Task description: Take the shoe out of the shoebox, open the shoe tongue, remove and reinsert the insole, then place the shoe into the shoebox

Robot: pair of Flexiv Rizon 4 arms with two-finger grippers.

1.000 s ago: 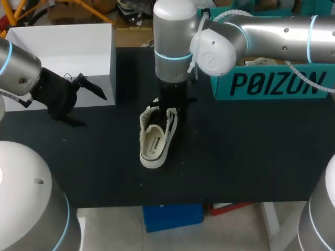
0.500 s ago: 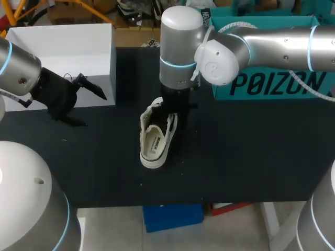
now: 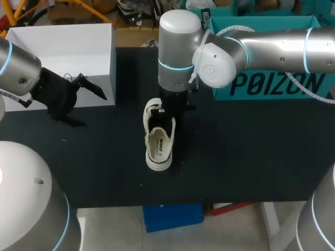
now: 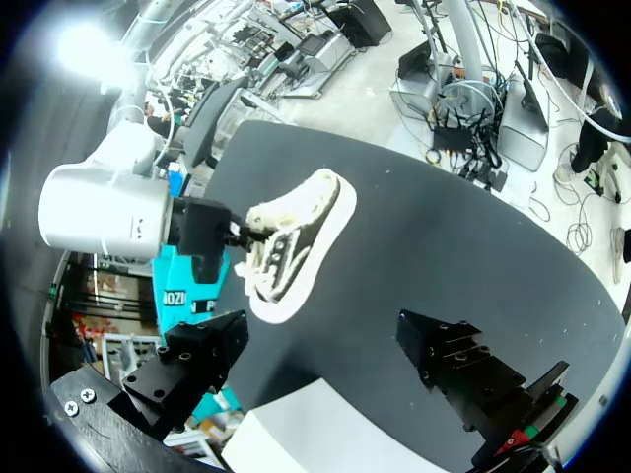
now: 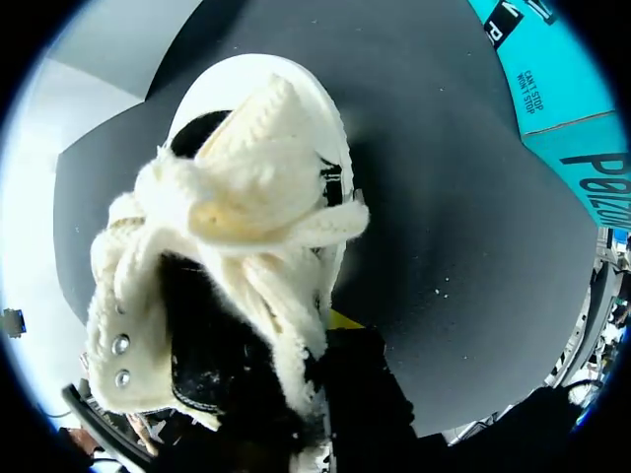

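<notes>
A cream sneaker (image 3: pixel 158 141) lies on the black table (image 3: pixel 235 151), heel toward the front edge, insole showing. My right gripper (image 3: pixel 168 109) comes straight down at its far end and is shut on the shoe's tongue. In the right wrist view the knit tongue and laces (image 5: pixel 246 177) fill the space ahead of the right gripper (image 5: pixel 325 335), with one yellow tip (image 5: pixel 341 318) showing beside the cream edge. The left wrist view shows the sneaker (image 4: pixel 296 246) flat on its sole where the right gripper (image 4: pixel 235 235) holds it. My left gripper (image 3: pixel 86 104) hangs open and empty far to the left.
The teal shoebox (image 3: pixel 272 83) stands at the back right, close behind my right arm. A white box (image 3: pixel 63 47) sits at the back left, just behind my left gripper. Bare table lies in front of the shoe and to either side of it.
The right gripper has closed on the tongue. The shoe has shifted slightly right and turned straighter. The left arm has kept still.
</notes>
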